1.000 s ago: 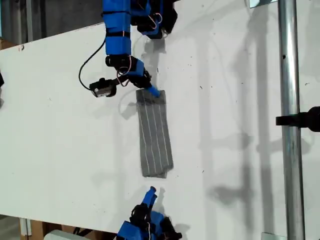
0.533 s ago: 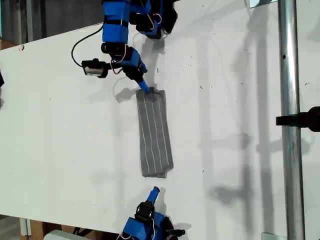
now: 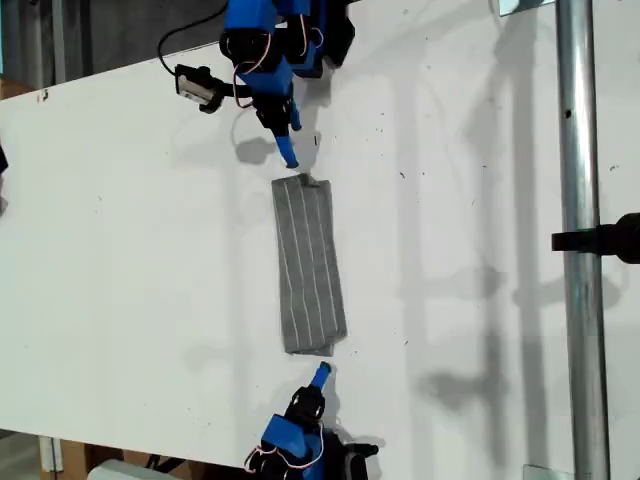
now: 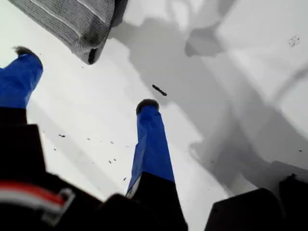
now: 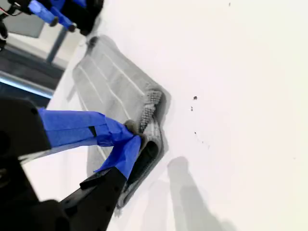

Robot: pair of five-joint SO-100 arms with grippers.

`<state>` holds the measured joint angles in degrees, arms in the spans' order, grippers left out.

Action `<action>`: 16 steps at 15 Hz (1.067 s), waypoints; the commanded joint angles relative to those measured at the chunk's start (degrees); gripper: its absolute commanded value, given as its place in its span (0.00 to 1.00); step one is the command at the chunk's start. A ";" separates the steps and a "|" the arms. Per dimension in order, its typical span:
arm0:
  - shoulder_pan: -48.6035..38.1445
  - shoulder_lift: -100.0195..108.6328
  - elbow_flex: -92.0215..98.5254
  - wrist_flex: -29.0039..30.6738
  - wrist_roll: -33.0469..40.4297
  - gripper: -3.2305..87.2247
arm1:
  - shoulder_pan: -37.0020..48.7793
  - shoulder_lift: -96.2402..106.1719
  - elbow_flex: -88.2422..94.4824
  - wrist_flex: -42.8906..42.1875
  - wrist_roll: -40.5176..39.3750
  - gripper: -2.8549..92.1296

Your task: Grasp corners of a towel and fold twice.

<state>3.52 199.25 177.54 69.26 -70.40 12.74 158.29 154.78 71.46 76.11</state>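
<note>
White tabletop (image 3: 120, 250) fills the exterior view, crossed at its 3 o'clock side by an upright metal pole (image 3: 578, 250). Near the middle lies the towel (image 3: 308, 265), a grey cloth folded into a narrow strip, its pale stripes running lengthwise from 12 o'clock to 6 o'clock. The end at 6 o'clock shows stacked layers, with a darker under-layer peeping out.

At 12 o'clock of the strip, my first gripper (image 3: 288, 155) points down at the tabletop just beyond the towel's end, apart from the cloth. The first wrist view shows my first gripper (image 4: 86, 77) with its two blue fingers spread wide and nothing between them. One rounded corner (image 4: 89, 45) of the towel (image 4: 72, 19) lies ahead of them, and a small dark mark (image 4: 159, 90) sits on the bare surface.

At 6 o'clock of the strip, my second gripper (image 3: 320, 373) stands just beyond the layered end, with a sliver of bare tabletop between. In the second wrist view my second gripper (image 5: 134, 134) has its blue tips brought together. They overlap the thick edge of the towel (image 5: 110, 82) in that picture, and no cloth can be seen between them.
</note>
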 commanded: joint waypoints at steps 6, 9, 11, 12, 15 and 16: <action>2.55 0.09 0.18 1.49 -1.41 0.01 | -0.70 -53.70 -20.04 -34.54 -0.35 0.47; 3.08 0.09 0.18 1.67 -1.93 0.01 | -1.23 -63.11 -28.56 -33.84 -0.35 0.47; 3.34 0.09 0.18 1.76 -2.11 0.01 | -2.72 -67.68 -33.22 -34.89 -0.79 0.37; 3.43 0.09 0.18 1.76 -2.11 0.01 | -3.25 -68.91 -35.51 -35.33 -1.32 0.13; 3.43 0.09 0.09 1.93 -1.93 0.01 | -2.37 -65.83 -40.96 -21.97 -3.69 0.03; 3.43 0.09 0.09 1.93 -1.93 0.01 | -2.02 -61.17 -39.46 -14.06 -3.69 0.03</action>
<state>6.50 199.25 177.71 70.84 -71.89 10.28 90.35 117.25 49.04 73.21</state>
